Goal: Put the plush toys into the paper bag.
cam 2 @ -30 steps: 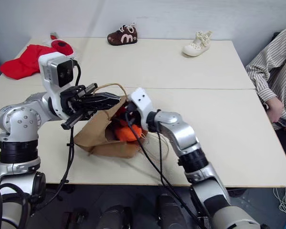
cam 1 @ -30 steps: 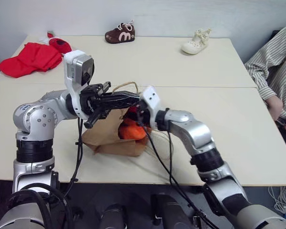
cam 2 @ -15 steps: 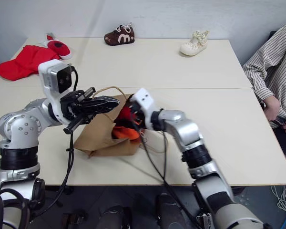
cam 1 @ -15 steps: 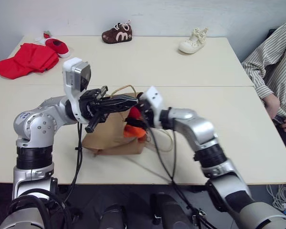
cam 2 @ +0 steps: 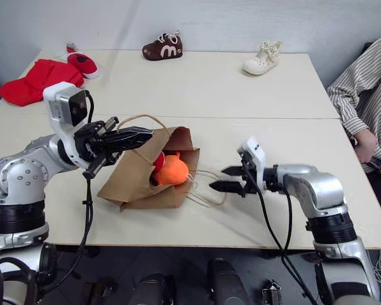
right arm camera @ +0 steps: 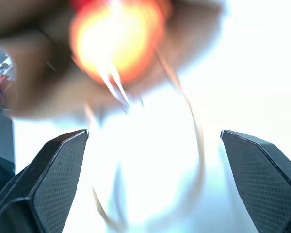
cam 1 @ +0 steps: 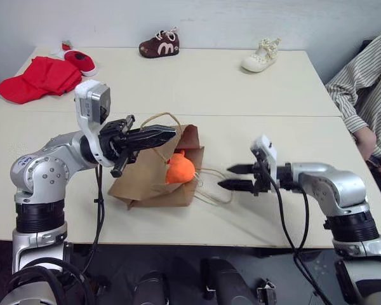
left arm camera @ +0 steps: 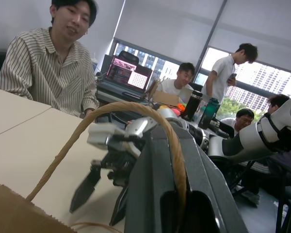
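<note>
A: Bag contents?

B: Paper bag (cam 2: 136,175) lies on its side on the near table (cam 2: 254,82), mouth toward the right arm. 2 plush toys sit in the mouth: orange toy (cam 2: 173,170) in front, red toy (cam 2: 158,161) partly hidden just beside it.

A: End effectors?

B: Left gripper (cam 2: 143,135) is closed on 1 string handle (cam 2: 134,118), lifting the bag's upper lip. Right gripper (cam 2: 221,179) has fingers spread wide, nothing between them, near the mouth but apart from it; the other handle (cam 2: 206,190) lies loose on the table between.

A: Room around?

B: Bag sits near the front edge. Red cloth (cam 2: 33,81) and red shoe (cam 2: 82,64) are side by side, brown shoe (cam 2: 162,46) and white shoe (cam 2: 262,58) are well apart at the far edge. A striped sleeve (cam 2: 362,95) is at the right side.
</note>
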`<act>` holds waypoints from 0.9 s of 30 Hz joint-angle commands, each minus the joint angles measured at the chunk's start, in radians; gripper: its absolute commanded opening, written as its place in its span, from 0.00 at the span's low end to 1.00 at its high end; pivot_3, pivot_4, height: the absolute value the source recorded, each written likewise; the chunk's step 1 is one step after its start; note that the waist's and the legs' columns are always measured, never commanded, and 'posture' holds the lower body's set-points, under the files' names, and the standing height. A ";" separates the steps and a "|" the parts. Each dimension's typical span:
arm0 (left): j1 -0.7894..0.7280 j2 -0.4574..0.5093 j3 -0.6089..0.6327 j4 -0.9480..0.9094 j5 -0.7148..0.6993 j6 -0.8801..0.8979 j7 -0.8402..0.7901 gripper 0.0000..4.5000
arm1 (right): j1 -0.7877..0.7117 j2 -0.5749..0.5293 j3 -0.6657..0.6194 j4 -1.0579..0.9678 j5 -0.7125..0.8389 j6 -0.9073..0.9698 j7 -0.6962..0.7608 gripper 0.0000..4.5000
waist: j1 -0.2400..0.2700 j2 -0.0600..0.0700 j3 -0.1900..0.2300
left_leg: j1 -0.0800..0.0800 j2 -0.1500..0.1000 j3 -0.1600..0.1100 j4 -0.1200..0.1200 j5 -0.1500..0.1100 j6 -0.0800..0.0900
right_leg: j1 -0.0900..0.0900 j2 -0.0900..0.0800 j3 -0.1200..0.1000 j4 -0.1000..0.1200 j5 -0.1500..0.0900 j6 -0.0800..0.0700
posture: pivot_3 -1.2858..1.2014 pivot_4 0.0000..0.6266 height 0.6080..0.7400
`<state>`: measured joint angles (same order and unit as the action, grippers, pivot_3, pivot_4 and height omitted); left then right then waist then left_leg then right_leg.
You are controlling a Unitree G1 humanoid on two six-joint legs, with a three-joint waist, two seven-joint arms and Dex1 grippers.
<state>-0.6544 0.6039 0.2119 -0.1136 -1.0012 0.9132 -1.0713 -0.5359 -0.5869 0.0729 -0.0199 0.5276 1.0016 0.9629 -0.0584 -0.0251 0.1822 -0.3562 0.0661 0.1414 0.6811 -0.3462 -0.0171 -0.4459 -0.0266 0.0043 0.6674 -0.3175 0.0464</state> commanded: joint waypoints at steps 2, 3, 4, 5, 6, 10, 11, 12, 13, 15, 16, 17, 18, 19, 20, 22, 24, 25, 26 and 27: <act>-0.018 0.002 0.000 -0.027 -0.019 -0.010 -0.007 0.00 | -0.045 0.069 0.059 0.059 -0.023 -0.029 -0.021 0.99 | -0.008 0.000 0.000 | 0.002 0.001 0.001 0.000 0.000 -0.001 | 0.000 0.001 0.001 0.001 0.000 0.000 | 0.52 0.24 1.00; -0.019 0.004 -0.002 -0.026 -0.017 -0.010 -0.009 0.00 | -0.056 0.085 0.074 0.078 -0.033 -0.042 -0.023 0.95 | -0.009 0.000 0.000 | 0.002 0.001 0.001 0.000 0.000 -0.001 | 0.000 0.001 0.001 0.002 0.000 0.000 | 0.52 0.24 1.00; -0.019 0.005 -0.002 -0.026 -0.016 -0.011 -0.010 0.00 | -0.064 0.099 0.083 0.090 -0.038 -0.054 -0.020 0.91 | -0.010 0.000 0.000 | 0.002 0.001 0.001 0.000 0.000 -0.001 | 0.000 0.001 0.001 0.002 0.000 0.000 | 0.52 0.24 1.00; -0.021 0.007 -0.003 -0.025 -0.013 -0.013 -0.010 0.00 | -0.074 0.110 0.090 0.096 -0.038 -0.052 -0.016 0.85 | -0.009 0.000 0.000 | 0.002 0.001 0.001 0.000 0.000 -0.001 | 0.000 0.001 0.001 0.002 0.000 0.000 | 0.52 0.24 1.00; -0.022 0.008 -0.003 -0.024 -0.011 -0.014 -0.010 0.00 | -0.082 0.120 0.087 0.096 -0.028 -0.046 -0.008 0.77 | -0.009 0.000 0.000 | 0.002 0.001 0.001 0.000 0.000 -0.001 | 0.000 0.001 0.001 0.002 0.000 0.000 | 0.52 0.24 1.00; -0.018 0.011 0.001 -0.027 -0.007 -0.019 -0.007 0.00 | -0.096 0.128 0.041 0.062 0.059 0.045 0.024 0.47 | -0.001 0.000 0.000 | 0.001 0.001 0.001 -0.001 0.000 -0.001 | 0.000 0.001 0.001 0.001 0.000 0.000 | 0.52 0.24 1.00; -0.017 0.011 0.001 -0.026 -0.003 -0.023 -0.006 0.00 | -0.094 0.117 0.025 0.045 0.088 0.077 0.034 0.39 | 0.001 0.000 0.000 | 0.001 0.001 0.001 -0.001 0.000 -0.001 | 0.000 0.001 0.001 0.000 0.000 0.000 | 0.52 0.24 1.00; -0.017 0.010 0.001 -0.025 0.000 -0.027 -0.005 0.00 | -0.092 0.108 0.009 0.029 0.114 0.103 0.041 0.30 | 0.002 0.000 0.000 | 0.001 0.001 0.001 0.000 0.000 -0.001 | 0.000 0.001 0.001 0.000 0.000 0.000 | 0.52 0.24 1.00; -0.019 0.010 0.003 -0.022 0.002 -0.032 -0.004 0.00 | -0.089 0.096 -0.013 0.005 0.152 0.140 0.050 0.23 | 0.005 0.000 0.000 | 0.001 0.000 0.001 0.000 0.000 -0.001 | 0.000 0.000 0.001 0.000 0.000 0.000 | 0.52 0.24 1.00; -0.021 0.010 0.006 -0.015 0.004 -0.039 -0.004 0.00 | -0.086 0.086 -0.070 -0.044 0.232 0.213 0.049 0.07 | 0.008 0.000 0.000 | 0.000 0.000 0.000 0.000 0.000 0.000 | 0.000 0.000 0.000 0.000 0.000 0.000 | 0.52 0.24 1.00; -0.023 0.010 0.009 -0.008 0.007 -0.045 -0.003 0.00 | -0.093 0.097 -0.131 -0.070 0.299 0.278 0.026 0.01 | 0.009 0.000 0.000 | 0.000 0.000 0.000 0.000 0.000 0.000 | 0.000 0.000 0.000 0.000 0.000 0.000 | 0.52 0.24 1.00; -0.024 0.010 0.010 -0.002 0.011 -0.052 -0.002 0.00 | -0.101 0.109 -0.182 -0.089 0.354 0.332 0.002 0.01 | 0.009 0.000 0.000 | 0.000 0.000 0.000 0.000 0.000 0.000 | 0.000 0.000 0.000 -0.001 0.000 0.001 | 0.52 0.24 1.00; -0.025 0.008 0.010 0.005 0.017 -0.062 -0.002 0.00 | -0.111 0.113 -0.231 -0.109 0.404 0.382 -0.022 0.01 | 0.009 0.000 0.000 | 0.000 0.000 0.000 0.000 0.000 0.000 | 0.000 0.000 0.000 0.000 0.000 0.001 | 0.52 0.24 1.00; -0.029 0.004 0.012 0.014 0.025 -0.076 0.002 0.00 | -0.125 0.115 -0.278 -0.123 0.449 0.425 -0.048 0.01 | 0.009 0.000 0.000 | 0.000 0.000 -0.001 0.000 0.000 0.000 | 0.000 0.000 -0.001 0.000 0.000 0.001 | 0.52 0.24 1.00; -0.036 -0.002 0.014 0.026 0.031 -0.089 0.007 0.00 | -0.141 0.116 -0.323 -0.128 0.486 0.461 -0.075 0.01 | 0.008 0.000 0.000 | 0.000 0.000 -0.001 0.000 0.000 0.000 | 0.000 0.000 -0.001 0.000 0.000 0.001 | 0.52 0.24 1.00; -0.054 -0.016 0.023 0.053 0.044 -0.122 0.022 0.00 | -0.186 0.121 -0.409 -0.112 0.538 0.513 -0.144 0.01 | 0.008 0.000 0.000 | 0.000 0.000 -0.001 0.000 0.000 0.000 | 0.000 0.000 0.000 0.000 0.000 0.001 | 0.52 0.24 1.00; -0.077 -0.034 0.037 0.087 0.059 -0.159 0.044 0.00 | -0.241 0.122 -0.486 -0.079 0.571 0.550 -0.213 0.01 | 0.008 0.000 0.000 | 0.000 0.000 -0.001 0.000 0.000 0.000 | 0.000 0.000 -0.001 0.000 0.000 0.001 | 0.52 0.24 1.00; -0.089 -0.042 0.043 0.106 0.063 -0.173 0.054 0.00 | -0.277 0.124 -0.527 -0.052 0.576 0.564 -0.256 0.01 | 0.007 0.000 0.000 | 0.000 0.000 -0.001 0.000 0.000 0.000 | 0.000 0.000 0.000 0.000 0.000 0.001 | 0.52 0.24 1.00; -0.097 -0.050 0.046 0.124 0.074 -0.191 0.063 0.00 | -0.307 0.123 -0.555 -0.027 0.579 0.578 -0.288 0.01 | 0.007 0.000 0.000 | 0.000 0.000 0.000 0.000 0.000 0.000 | 0.000 0.000 0.000 -0.001 0.000 0.001 | 0.52 0.24 1.00; -0.101 -0.056 0.046 0.141 0.085 -0.205 0.068 0.00 | -0.335 0.123 -0.578 0.001 0.578 0.594 -0.317 0.01 | 0.007 0.000 0.000 | -0.001 0.000 0.000 0.000 0.000 0.000 | 0.000 0.000 0.000 -0.001 0.000 0.001 | 0.52 0.24 1.00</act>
<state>-0.7373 0.5512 0.2315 0.0195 -0.9294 0.7451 -1.0151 -0.8382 -0.4630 -0.4468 -0.0400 1.0771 1.5718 0.6930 -0.0519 -0.0250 0.1823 -0.3568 0.0661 0.1412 0.6807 -0.3466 -0.0167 -0.4460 -0.0267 0.0037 0.6662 -0.3171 0.0471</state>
